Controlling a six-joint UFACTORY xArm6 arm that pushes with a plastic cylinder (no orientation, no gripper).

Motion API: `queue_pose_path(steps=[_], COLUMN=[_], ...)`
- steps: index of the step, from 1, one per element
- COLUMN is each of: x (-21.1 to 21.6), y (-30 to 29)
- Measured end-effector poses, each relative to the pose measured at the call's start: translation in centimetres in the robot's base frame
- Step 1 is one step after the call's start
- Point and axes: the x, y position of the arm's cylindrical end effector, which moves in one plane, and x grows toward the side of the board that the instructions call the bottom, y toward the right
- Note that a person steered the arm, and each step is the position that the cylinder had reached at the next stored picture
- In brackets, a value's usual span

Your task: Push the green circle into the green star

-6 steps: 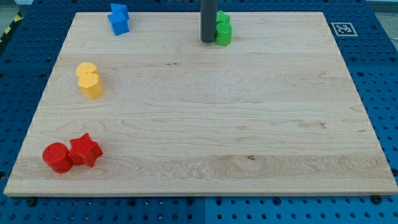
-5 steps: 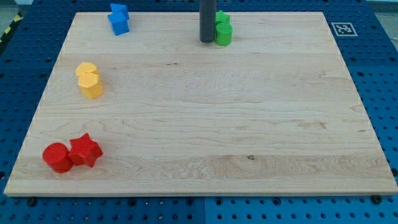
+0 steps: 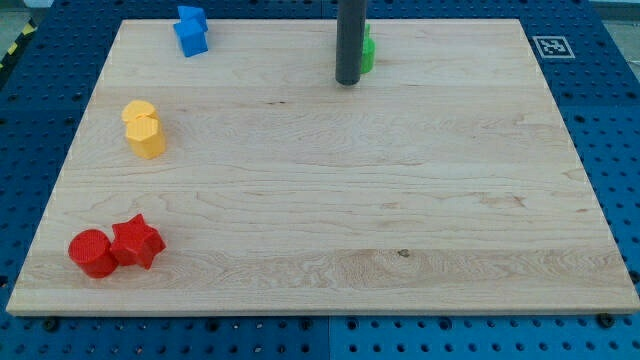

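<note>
The green circle and the green star sit together near the view's top, right of centre. Both are mostly hidden behind my dark rod, so only a green sliver shows on its right. My tip rests on the board just below and left of the green circle, in front of it in this view. I cannot tell whether the tip touches the circle.
Two blue blocks sit together at the view's top left. Two yellow blocks stand at the left. A red circle and a red star touch at the bottom left. A marker tag lies off the board's top right.
My rod has moved right and slightly down, and it now covers most of the green pair. The green blocks show no clear movement.
</note>
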Motion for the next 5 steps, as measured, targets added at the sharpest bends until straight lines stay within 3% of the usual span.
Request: queue_pose_path(steps=[2, 5], x=[0.1, -1.6], y=[3.3, 3.4])
